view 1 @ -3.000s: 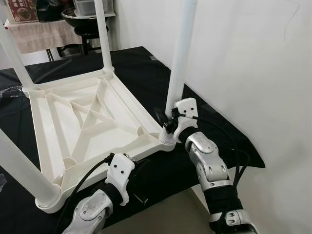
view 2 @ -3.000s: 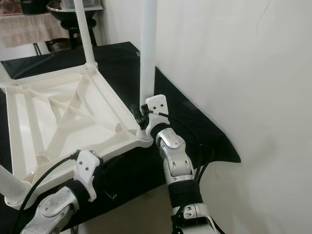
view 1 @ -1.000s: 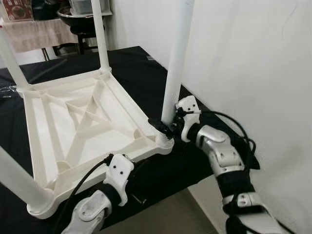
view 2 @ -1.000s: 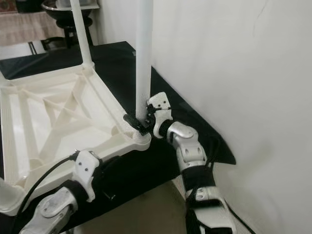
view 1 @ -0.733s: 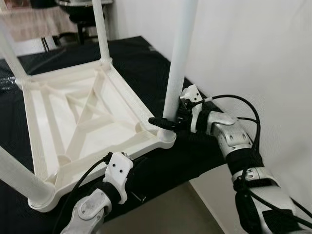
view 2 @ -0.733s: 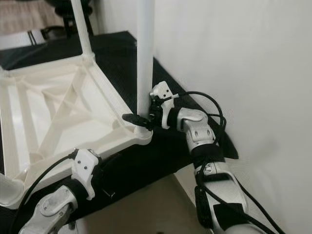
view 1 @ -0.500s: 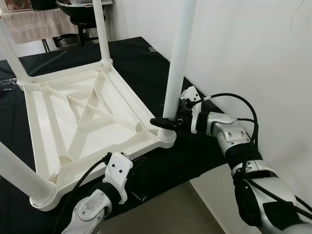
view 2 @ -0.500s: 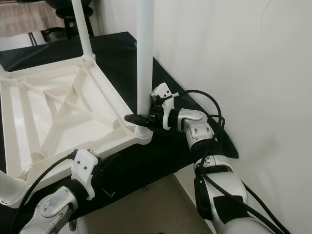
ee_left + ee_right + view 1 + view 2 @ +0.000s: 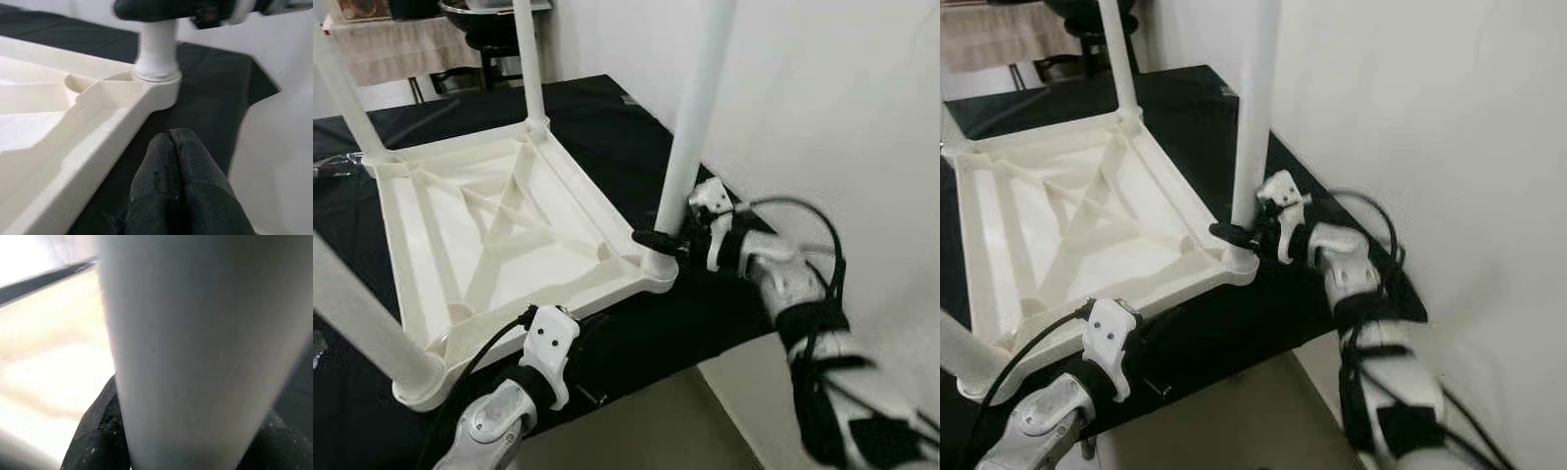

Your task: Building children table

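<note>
A white plastic children's table lies upside down on a black cloth, with its legs pointing up. My right gripper is shut on the near-right leg just above its socket. In the right wrist view that leg stands between the black fingers. My left gripper is shut on nothing. It hovers low over the cloth beside the table's near edge and points at the same corner socket. Its white wrist mount sits below the near rim.
A white wall runs close along the right. The black cloth ends just past the near-right corner, with bare floor below. Other legs rise at the far right, far left and near left. A stool with a dark pan stands behind.
The camera has shifted, so the whole scene sits a little further right. My right forearm has swung out to the right and is blurred, while its gripper stays on the leg's base. The left gripper is unchanged.
</note>
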### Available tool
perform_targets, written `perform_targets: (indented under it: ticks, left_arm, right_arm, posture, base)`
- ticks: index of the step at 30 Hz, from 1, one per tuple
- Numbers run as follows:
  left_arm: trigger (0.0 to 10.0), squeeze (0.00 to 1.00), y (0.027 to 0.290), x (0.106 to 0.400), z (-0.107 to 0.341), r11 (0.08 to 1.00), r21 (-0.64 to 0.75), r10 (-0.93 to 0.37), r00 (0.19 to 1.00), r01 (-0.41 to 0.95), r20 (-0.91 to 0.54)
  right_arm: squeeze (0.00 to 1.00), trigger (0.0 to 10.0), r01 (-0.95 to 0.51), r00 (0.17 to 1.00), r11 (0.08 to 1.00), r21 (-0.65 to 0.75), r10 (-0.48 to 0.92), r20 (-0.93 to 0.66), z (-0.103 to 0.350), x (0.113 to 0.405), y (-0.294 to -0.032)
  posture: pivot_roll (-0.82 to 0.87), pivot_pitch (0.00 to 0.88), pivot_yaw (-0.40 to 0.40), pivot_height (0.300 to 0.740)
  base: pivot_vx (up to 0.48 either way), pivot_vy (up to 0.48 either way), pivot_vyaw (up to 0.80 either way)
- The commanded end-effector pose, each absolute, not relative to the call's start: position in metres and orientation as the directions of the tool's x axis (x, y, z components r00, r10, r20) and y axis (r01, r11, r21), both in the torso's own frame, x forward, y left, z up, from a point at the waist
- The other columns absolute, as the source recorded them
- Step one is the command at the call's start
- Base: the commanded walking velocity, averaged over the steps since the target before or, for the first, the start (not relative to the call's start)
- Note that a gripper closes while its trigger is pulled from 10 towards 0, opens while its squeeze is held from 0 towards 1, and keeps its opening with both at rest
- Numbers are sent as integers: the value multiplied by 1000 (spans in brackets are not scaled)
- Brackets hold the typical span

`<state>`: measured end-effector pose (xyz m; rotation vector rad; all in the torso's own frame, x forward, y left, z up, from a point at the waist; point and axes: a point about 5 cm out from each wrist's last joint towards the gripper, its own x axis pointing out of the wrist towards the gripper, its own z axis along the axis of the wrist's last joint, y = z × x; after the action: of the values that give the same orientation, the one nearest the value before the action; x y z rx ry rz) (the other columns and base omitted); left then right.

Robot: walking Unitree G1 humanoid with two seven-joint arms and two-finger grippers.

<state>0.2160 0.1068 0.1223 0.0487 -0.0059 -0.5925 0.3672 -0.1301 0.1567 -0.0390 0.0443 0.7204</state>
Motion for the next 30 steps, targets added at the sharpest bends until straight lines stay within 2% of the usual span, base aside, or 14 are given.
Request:
perform_targets:
  ticks: [1,2,4,5,12,13,14,15,16,17,19,23,24,30]
  left_arm:
    - [10000,0,110,214,122,827,38,-561,828,561,-19]
    - [10000,0,112,216,122,824,46,-564,825,565,-25]
    - [10000,0,112,216,122,824,46,-564,825,565,-25]
    - [10000,0,112,216,122,823,48,-565,825,566,-26]
    - [10000,0,112,217,122,810,60,-582,813,583,-36]
    - [10000,0,112,217,122,815,70,-574,818,575,-36]
    - [10000,0,113,217,122,819,75,-567,823,568,-36]
    - [10000,0,113,217,122,822,78,-563,826,564,-36]
    - [10000,0,114,217,122,823,78,-562,827,563,-37]
    - [10000,0,113,218,122,821,75,-565,824,566,-38]
    - [10000,0,113,218,122,819,74,-568,822,569,-39]
    - [10000,0,112,220,121,813,71,-576,816,578,-40]
    - [10000,0,111,220,121,812,71,-577,816,579,-40]
    - [10000,0,110,221,120,812,72,-578,815,580,-41]
  right_arm:
    - [0,0,-383,909,914,133,399,-121,133,351,-129]
    - [0,0,-374,920,927,7,372,-122,126,322,-103]
    - [0,0,-374,920,927,7,372,-122,126,322,-103]
    - [0,0,-434,897,899,-58,426,-118,124,317,-94]
    - [0,0,-448,887,894,-14,443,-128,131,347,-96]
    - [0,1882,-453,886,891,-25,447,-120,137,355,-96]
    - [0,1882,-450,889,893,-34,444,-114,142,359,-96]
    - [0,10000,-499,864,866,-34,494,-99,150,364,-96]
    - [0,10000,-517,854,855,-32,512,-93,156,364,-96]
    - [1000,10000,-562,826,827,-28,559,-79,162,365,-96]
    - [1000,10000,-589,807,808,-27,586,-70,167,365,-96]
    - [1000,10000,-784,616,616,-70,787,32,198,365,-93]
    - [0,10000,-814,573,571,-107,820,15,200,367,-94]
    - [0,10000,-892,441,428,-147,895,-70,198,370,-100]
  posture:
    - [20,111,-51,740]
    - [7,113,-24,740]
    - [7,113,-24,740]
    - [7,113,-24,740]
    - [36,96,-33,740]
    - [50,97,-35,740]
    - [53,97,-34,740]
    - [51,94,-32,740]
    - [51,94,-32,740]
    - [47,91,-31,740]
    - [47,91,-31,740]
    - [45,82,-34,740]
    - [46,81,-36,740]
    - [51,75,-40,740]
  base:
    - [0,0,0]
    - [0,0,0]
    - [0,0,0]
    - [0,0,0]
    - [0,0,0]
    - [0,0,0]
    - [0,0,0]
    - [0,0,0]
    - [0,0,0]
    - [0,0,0]
    - [0,0,0]
    - [0,0,0]
    - [0,0,0]
    - [0,0,0]
